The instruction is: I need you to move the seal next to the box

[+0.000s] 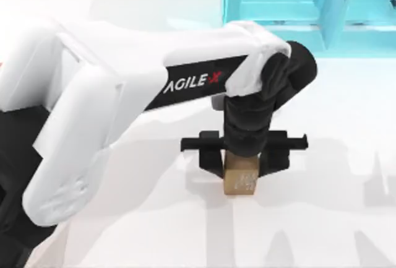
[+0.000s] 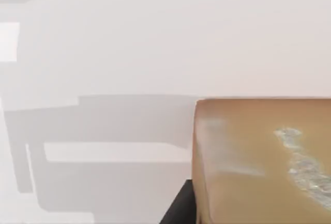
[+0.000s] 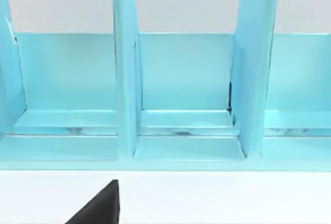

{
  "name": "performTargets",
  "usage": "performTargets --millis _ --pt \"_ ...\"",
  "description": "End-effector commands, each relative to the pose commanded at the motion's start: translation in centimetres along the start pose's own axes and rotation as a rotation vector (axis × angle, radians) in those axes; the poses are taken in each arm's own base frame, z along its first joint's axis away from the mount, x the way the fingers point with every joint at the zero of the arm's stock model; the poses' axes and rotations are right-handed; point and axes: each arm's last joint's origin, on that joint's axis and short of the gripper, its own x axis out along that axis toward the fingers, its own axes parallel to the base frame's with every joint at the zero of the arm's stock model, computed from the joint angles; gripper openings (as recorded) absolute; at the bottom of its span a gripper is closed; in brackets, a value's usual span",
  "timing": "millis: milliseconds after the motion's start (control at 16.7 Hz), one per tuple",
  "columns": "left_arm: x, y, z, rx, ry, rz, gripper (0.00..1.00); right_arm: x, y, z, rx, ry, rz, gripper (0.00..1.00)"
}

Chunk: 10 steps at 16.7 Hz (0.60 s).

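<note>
The seal point(image 1: 240, 178) is straddled from above by the left gripper point(image 1: 242, 168) near the table point(image 1: 322, 218) middle; contact by its 2 fingers cannot be told.

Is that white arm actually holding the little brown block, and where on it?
It looks so: the left gripper straddles the seal, a black finger on each of its opposite sides near the top, though firm contact cannot be confirmed.

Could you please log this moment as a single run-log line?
left tool: astride small tan-brown block seal, centre table | grip: unconfirmed | turquoise shelf frame: table's far right | right arm: faces shelf
</note>
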Motion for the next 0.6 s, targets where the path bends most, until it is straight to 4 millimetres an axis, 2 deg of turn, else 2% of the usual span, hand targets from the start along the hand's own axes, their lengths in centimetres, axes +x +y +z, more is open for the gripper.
performTargets --millis 420,600 --pt "-0.2 0.0 0.0 0.001 -0.002 -0.002 0.00 0.0 0.0 0.0 0.000 0.000 0.000 1.00" --pt "-1.7 0.0 0.2 -0.007 -0.005 -0.001 0.00 0.0 0.0 0.0 0.000 0.000 0.000 1.00"
